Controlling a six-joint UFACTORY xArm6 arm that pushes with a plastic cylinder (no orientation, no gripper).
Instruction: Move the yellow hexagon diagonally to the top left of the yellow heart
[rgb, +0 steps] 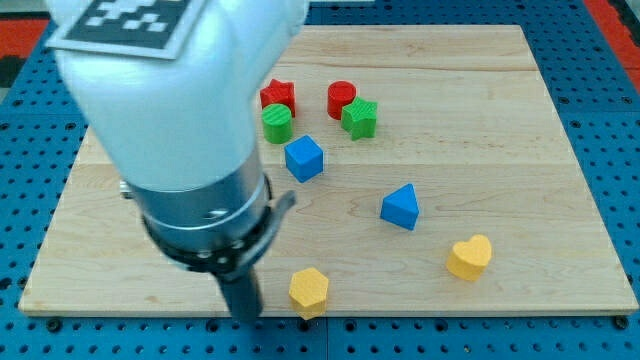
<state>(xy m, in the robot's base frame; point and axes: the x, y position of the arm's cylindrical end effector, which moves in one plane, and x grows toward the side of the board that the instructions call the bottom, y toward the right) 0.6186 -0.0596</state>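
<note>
We see the yellow hexagon (309, 291) near the bench's (560, 170) six-o'clock edge, with the yellow heart (470, 257) well apart at its three o'clock. Our tip (244, 316) stands just beside the hexagon, at its nine o'clock. We carry no claw, only the rod. The blue triangle (401, 207) lies between hexagon and heart, toward twelve.

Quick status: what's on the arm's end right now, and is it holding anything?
No gripper: my tip holds nothing and sits just to the view's left of the yellow hexagon; contact cannot be told.
</note>
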